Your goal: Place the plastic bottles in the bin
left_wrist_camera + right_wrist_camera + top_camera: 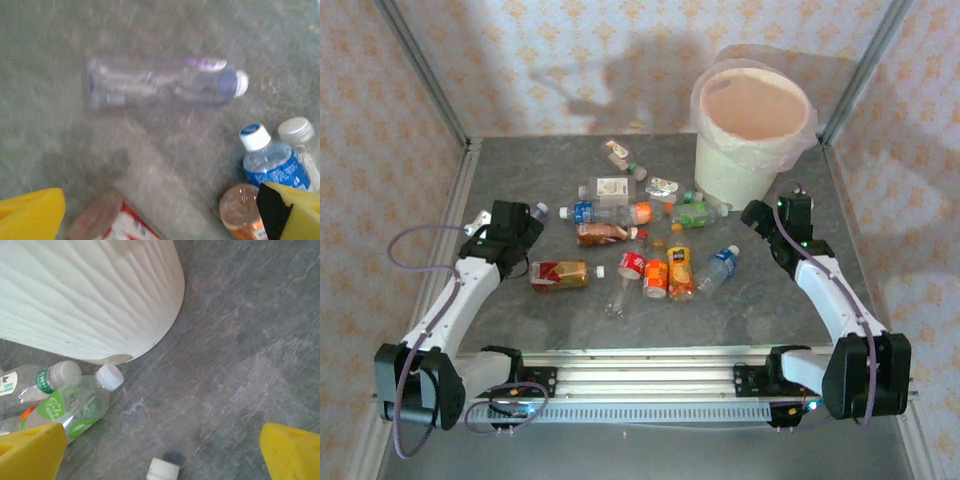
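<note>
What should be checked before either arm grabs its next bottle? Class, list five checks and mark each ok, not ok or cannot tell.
1. Left gripper open, empty: ok.
2. Right gripper open, empty: ok.
3. Purple-labelled bottle between the left jaws: not ok, it lies beyond them.
4. Bin upright, mouth unobstructed: ok.
5. Green-labelled bottle clear of bin wall: cannot tell.

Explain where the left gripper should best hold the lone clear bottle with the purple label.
Probably across its mid-body, from straight above with the open left gripper: the clear bottle lies flat on its side, nothing touching its long sides.
</note>
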Controlling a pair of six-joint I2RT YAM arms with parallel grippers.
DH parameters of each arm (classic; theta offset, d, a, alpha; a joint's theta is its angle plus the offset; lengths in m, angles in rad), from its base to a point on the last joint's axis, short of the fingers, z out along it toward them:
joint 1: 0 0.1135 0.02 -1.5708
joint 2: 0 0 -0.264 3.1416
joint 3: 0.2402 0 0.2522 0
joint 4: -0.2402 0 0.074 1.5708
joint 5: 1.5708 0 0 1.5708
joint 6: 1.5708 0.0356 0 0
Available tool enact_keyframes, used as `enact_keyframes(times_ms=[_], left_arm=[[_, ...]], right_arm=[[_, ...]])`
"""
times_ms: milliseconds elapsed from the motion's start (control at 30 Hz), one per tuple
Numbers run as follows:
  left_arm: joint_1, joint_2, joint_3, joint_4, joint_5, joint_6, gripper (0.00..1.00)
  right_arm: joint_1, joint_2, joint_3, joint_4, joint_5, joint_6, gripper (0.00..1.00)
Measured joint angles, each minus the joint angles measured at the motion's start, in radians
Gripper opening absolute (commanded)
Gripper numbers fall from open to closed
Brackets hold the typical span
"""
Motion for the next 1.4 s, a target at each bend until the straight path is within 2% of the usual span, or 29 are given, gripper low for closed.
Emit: enact_keyframes(times_ms=[100, 267, 400, 533, 800, 1033, 1300, 1400], left_arm=[[-0.008, -0.015, -0.029, -0.060, 0.060, -0.139, 1.00], [-0.043, -0.020, -0.039, -0.205, 0.078, -0.289, 1.00], [-0.057, -0.017, -0.116, -0.163, 0.141, -0.395, 1.00], [-0.074, 0.017, -0.132, -0.113, 0.146, -0.470, 1.00], [-0.078, 0.120, -0.103, -0.019, 0.146, -0.502, 1.00], [-0.079, 0.209, -0.078, 0.035, 0.146, -0.480, 0.99], [-0.098, 0.320, -0.055, 0.114, 0.135, -0.405, 0.89], [-0.098, 0.316, -0.055, 0.144, 0.115, -0.368, 0.79]], right_arm=[[0.000, 0.020, 0.043, -0.052, -0.028, 0.010, 0.99], [0.000, 0.063, 0.109, -0.124, -0.040, -0.012, 0.99], [0.000, 0.093, 0.134, -0.157, -0.043, -0.043, 0.99], [0.000, 0.140, 0.162, -0.174, -0.061, -0.080, 0.99], [0.000, 0.175, 0.172, -0.181, -0.103, -0.117, 1.00], [0.001, 0.178, 0.172, -0.183, -0.115, -0.120, 0.99], [0.002, 0.179, 0.172, -0.185, -0.116, -0.120, 1.00], [0.005, 0.178, 0.172, -0.191, -0.116, -0.119, 0.99]])
